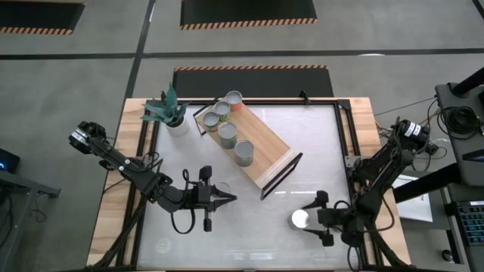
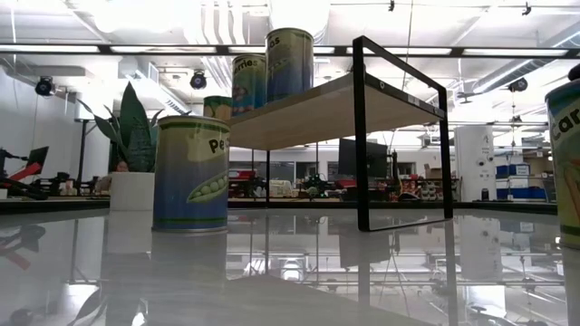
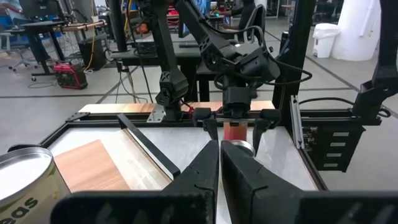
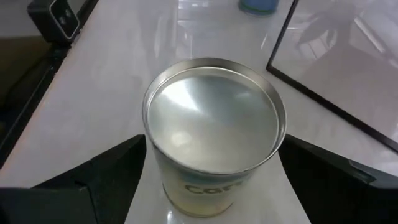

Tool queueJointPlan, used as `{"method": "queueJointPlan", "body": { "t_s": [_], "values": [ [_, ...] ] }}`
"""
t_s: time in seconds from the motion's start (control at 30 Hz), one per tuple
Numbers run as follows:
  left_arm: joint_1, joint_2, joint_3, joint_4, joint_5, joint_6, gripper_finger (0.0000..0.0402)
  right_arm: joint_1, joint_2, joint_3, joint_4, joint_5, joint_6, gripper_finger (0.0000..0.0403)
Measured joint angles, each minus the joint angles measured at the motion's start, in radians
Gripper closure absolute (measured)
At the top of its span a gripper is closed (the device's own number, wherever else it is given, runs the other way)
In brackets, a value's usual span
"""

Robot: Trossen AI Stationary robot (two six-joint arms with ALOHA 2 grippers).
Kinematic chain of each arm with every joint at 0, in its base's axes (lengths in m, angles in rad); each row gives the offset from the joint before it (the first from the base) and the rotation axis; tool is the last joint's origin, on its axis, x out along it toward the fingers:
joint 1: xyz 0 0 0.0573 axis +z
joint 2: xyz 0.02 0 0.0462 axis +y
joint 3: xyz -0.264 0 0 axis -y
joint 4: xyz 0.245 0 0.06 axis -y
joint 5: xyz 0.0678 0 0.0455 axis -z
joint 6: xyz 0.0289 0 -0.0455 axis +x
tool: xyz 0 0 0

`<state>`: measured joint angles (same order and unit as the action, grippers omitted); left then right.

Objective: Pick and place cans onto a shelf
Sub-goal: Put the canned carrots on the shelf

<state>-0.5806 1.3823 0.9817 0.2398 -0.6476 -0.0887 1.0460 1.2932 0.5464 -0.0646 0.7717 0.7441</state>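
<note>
The light-wood shelf (image 1: 249, 143) with black wire ends stands aslant at the table's far middle, with several cans (image 1: 243, 152) on its board. My right gripper (image 1: 311, 220) is open at the near right. Its fingers stand on either side of a silver-topped can (image 4: 214, 140), which stands upright on the table. My left gripper (image 3: 219, 163) is shut and empty at the near left, pointing toward the right arm. A peas can (image 2: 190, 172) stands on the table just beside it. My right gripper has one finger (image 4: 115, 171) on each side of the can's wall (image 4: 205, 196), coming slanted down from the table's right. I cannot tell whether the fingers touch the wall. The can stands upright on the table.
A white pot with a green plant (image 1: 170, 115) stands at the far left, next to the shelf's end. The shelf's black end frame (image 1: 283, 172) lies between my right gripper and the board. The black table frame (image 1: 349, 143) runs along the right edge.
</note>
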Motion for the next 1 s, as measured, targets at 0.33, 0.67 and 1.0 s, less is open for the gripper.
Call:
{"method": "queueJointPlan", "body": {
  "t_s": [0.33,0.67,1.0],
  "values": [
    [0.000,0.000,0.000,0.004,0.000,0.001,0.0402,-0.029,0.063,-0.002,0.053,0.015,-0.021,0.0069],
    [0.000,0.000,0.000,0.006,0.000,0.001,0.0402,-0.028,0.064,-0.002,0.079,0.014,-0.035,0.0109],
    [0.000,-0.006,0.000,0.006,0.000,0.030,0.0402,-0.033,-0.047,0.027,0.074,-0.006,-0.096,0.0108]
  ]
}}
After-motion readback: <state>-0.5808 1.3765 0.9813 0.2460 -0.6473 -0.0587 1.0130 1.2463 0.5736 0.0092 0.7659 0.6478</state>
